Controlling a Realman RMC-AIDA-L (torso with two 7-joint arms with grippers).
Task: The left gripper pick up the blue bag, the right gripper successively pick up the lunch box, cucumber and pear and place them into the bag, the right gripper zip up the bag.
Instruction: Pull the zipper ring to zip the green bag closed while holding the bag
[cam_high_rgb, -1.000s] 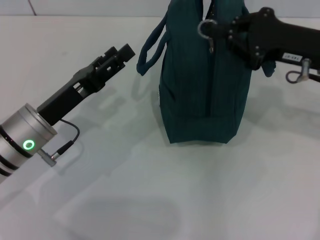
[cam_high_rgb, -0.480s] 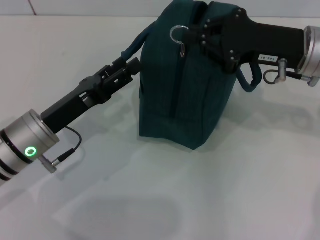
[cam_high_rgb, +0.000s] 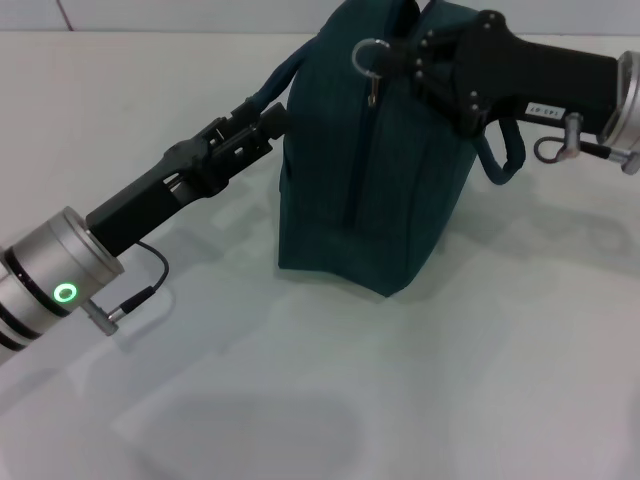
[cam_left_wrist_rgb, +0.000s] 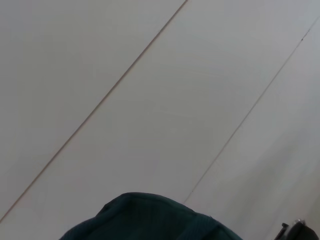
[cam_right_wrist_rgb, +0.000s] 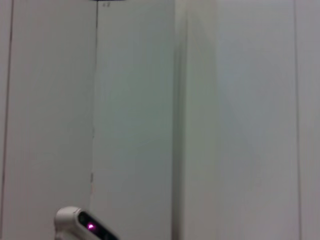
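— What's carrying everything here?
— A plain white tabletop (cam_high_rgb: 420, 400), and the blue bag (cam_high_rgb: 360, 190) stands upright on it, set toward the far edge, near the middle.

Black arms, silver wrist cuffs, green ring light, thin black cable

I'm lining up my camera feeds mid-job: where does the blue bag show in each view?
Head view: the blue bag stands upper centre on the white table, left gripper at its handle side, right gripper at its top.
Left wrist view: only the bag's curved top edge shows, against pale panels.
Right wrist view: not in it.
Shared landmark: the bag itself, in the head and left wrist views.
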